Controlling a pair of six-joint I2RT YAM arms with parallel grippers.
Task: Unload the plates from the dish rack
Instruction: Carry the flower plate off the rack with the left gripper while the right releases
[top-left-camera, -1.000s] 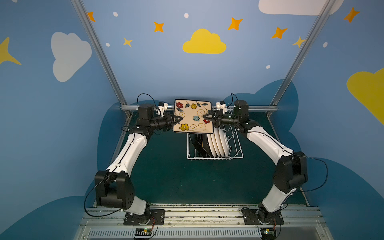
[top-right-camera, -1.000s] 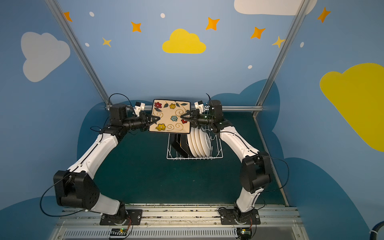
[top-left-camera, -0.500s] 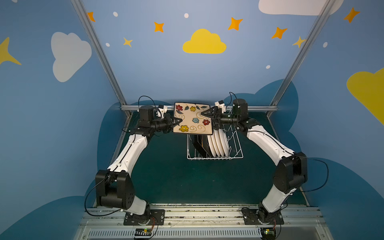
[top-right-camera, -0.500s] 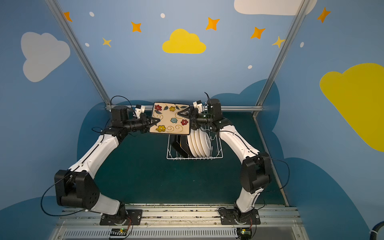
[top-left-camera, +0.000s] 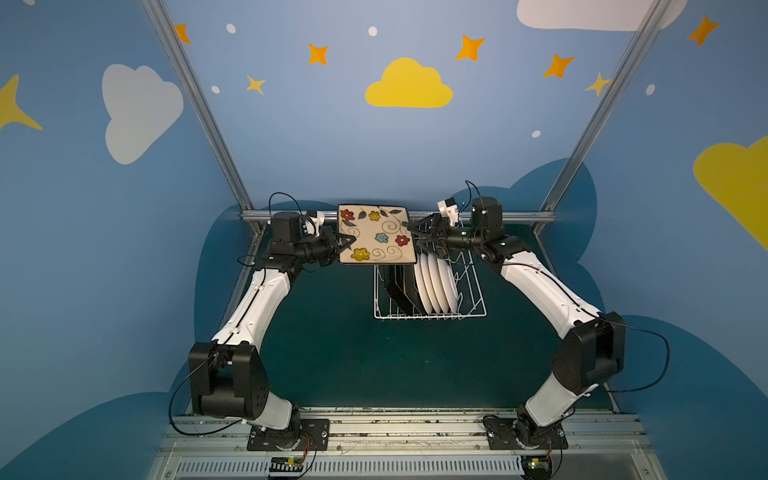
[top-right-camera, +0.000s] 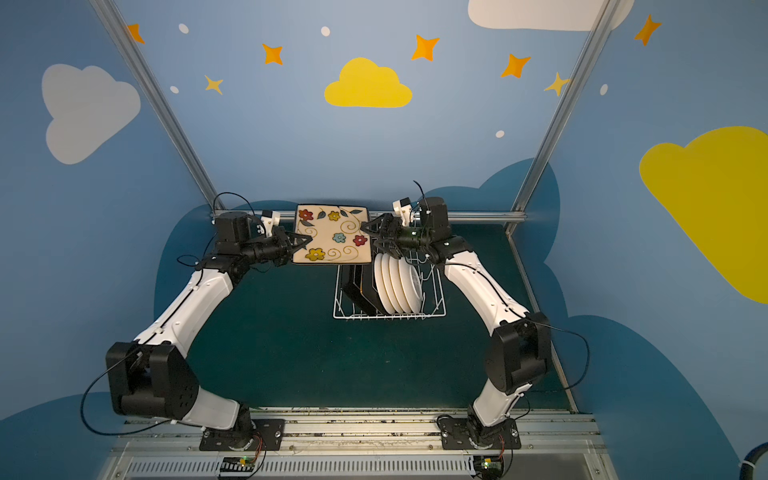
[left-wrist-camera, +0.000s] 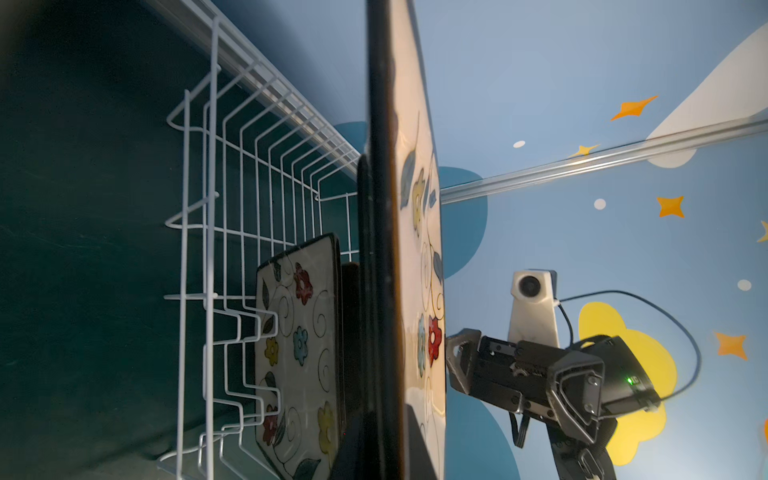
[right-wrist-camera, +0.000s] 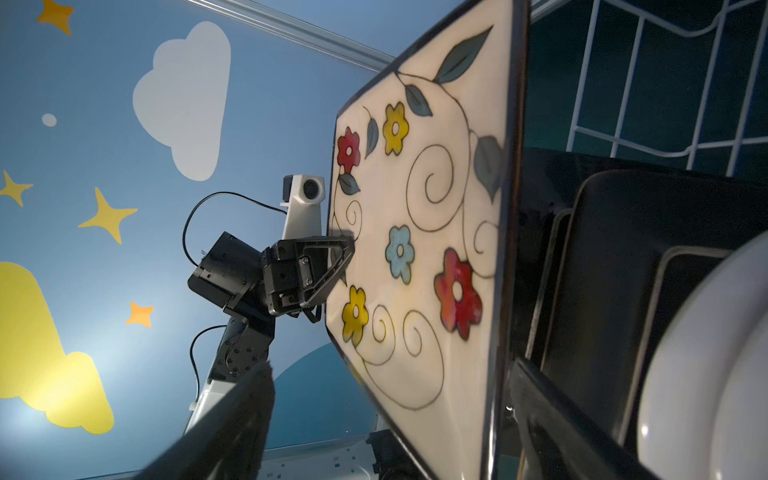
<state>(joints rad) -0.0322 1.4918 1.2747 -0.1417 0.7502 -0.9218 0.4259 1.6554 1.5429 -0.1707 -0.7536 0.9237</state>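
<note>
The right claw is now found released, jaws spread about the edge of the flowered square plate pinched a second ago, so the plate, raised above the dish rack, is carried by the clenched left claw alone.

Fig. – colours as I see them. Top plate: cream face w/ red, yellow, blue flowers, grey-green leaves, dark swirls, black rim. Round plates: white. Square plates: black backs. Dish rack: white wire. Tabletop: dark teal.
</note>
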